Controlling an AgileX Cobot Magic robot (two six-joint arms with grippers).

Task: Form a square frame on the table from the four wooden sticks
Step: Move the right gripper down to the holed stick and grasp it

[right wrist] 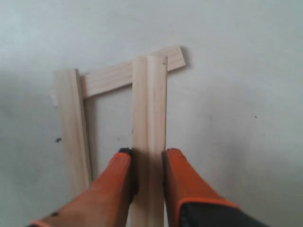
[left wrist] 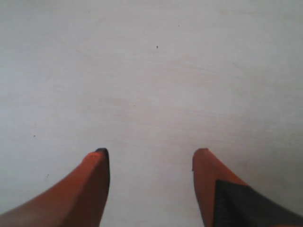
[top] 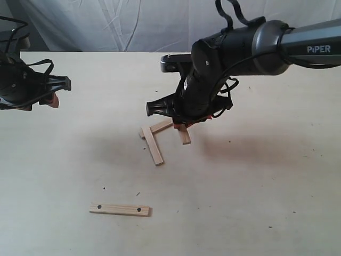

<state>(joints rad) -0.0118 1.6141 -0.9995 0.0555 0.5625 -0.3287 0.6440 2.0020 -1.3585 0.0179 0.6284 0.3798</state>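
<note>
Three of the wooden sticks are near the middle of the table. One stick lies lengthwise, a second crosses its far end, and a third stick is pinched between the orange fingers of my right gripper, its far end held above the cross stick. The third stick pokes out below my right gripper. A fourth stick with two dark holes lies alone near the front. My left gripper hovers open over bare table; it sits at the far left.
A wrinkled white cloth hangs behind the table's back edge. The right arm's black body reaches in from the right above the sticks. Tiny dark specks dot the tabletop.
</note>
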